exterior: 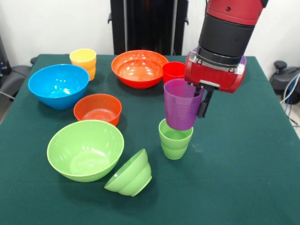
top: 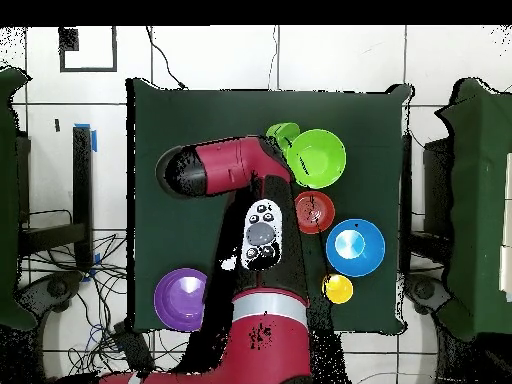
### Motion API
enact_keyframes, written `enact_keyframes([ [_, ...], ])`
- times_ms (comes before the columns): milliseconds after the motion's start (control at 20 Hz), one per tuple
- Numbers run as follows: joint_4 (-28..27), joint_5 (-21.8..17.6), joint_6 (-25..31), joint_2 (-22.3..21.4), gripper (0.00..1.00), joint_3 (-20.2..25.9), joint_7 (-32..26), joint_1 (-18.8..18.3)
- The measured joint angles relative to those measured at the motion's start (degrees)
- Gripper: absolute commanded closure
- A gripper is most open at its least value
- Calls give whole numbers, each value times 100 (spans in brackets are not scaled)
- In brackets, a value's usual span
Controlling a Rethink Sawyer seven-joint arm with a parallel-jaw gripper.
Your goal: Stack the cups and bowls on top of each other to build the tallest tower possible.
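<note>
My gripper (exterior: pixel 197 106) is shut on the rim of the purple cup (exterior: pixel 181 104) and holds it slightly tilted, mouth up, just over the upright light green cup (exterior: pixel 175 139). The purple cup's base is at the green cup's mouth; I cannot tell whether they touch. One black finger (exterior: pixel 203 106) shows outside the cup wall. The red cup (exterior: pixel 173 71) stands behind, beside the large orange bowl (exterior: pixel 139 68). The yellow cup (exterior: pixel 83 61) stands at the far left. In the overhead view the arm (top: pixel 235 170) hides the gripper and all these cups but the yellow one.
On the green table (exterior: pixel 243 164) stand the blue bowl (exterior: pixel 58 86), the small orange-red bowl (exterior: pixel 97 108) and the large green bowl (exterior: pixel 85 150). The small green ribbed bowl (exterior: pixel 130 173) lies on its side. The large purple bowl (top: pixel 181 297) sits near the robot's base.
</note>
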Motion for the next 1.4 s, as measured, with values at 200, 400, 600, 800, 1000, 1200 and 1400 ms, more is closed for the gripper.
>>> enact_keyframes([
  [200, 2, 0, -124, 2, 100, -60, 0, 1],
  [400, 27, -1, -260, 1, 100, -153, 0, 1],
  [600, 51, -1, -314, 1, 100, -200, 0, 2],
  [800, 72, -1, -317, 1, 100, -212, 0, 1],
  [1000, 99, -1, -316, 1, 100, -214, 0, -1],
  [1200, 118, -1, -317, 1, 100, -217, 0, 0],
  [1400, 121, -1, -317, 1, 100, -238, 0, -1],
])
